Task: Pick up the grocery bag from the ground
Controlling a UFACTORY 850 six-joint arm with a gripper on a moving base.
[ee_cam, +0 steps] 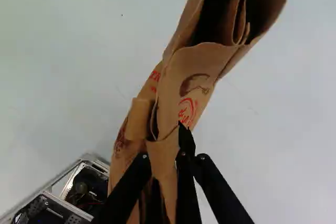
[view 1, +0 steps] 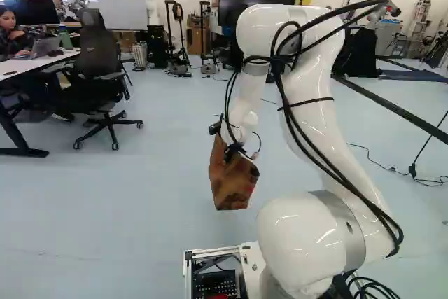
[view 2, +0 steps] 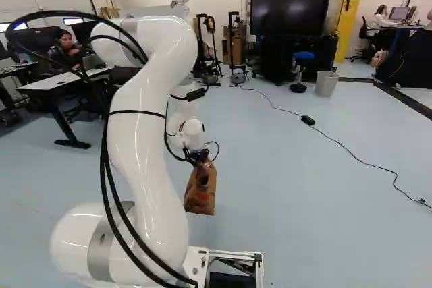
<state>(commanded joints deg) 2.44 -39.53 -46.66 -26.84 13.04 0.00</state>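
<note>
1. Left base view: white lowest joint (view 1: pixel 301 243) of the arm stands nearest, with the metal base frame (view 1: pixel 241 251) next to it. Ahead of that frame's front edge, the black gripper (view 1: pixel 234 150) points down with the brown grocery bag (view 1: pixel 234 181) hanging beneath it. The bag looks raised off the pale floor (view 1: pixel 140 204), though its height is hard to judge. The office chair (view 1: pixel 98 68) is well apart from it.

2. Right base view: the bag hangs below the gripper here too, tilted a little, beyond the front edge of the base frame. Nothing but the claw appears to bear it. I judge the pick-up nearly done; what remains is a slow, straight lift, keeping the bag out over the floor and away from the frame's corners.

3. Wrist view: the claw is clamped on the bag, a crumpled fold of paper pinched between its black fingers (ee_cam: pixel 131 184). The bag's open mouth spreads ahead of them, off to one side. With so little paper caught, a jerk could tear it or let it slip, so keep the squeeze firm, turn the wrist gently and let any swing die before the base drives.
</note>
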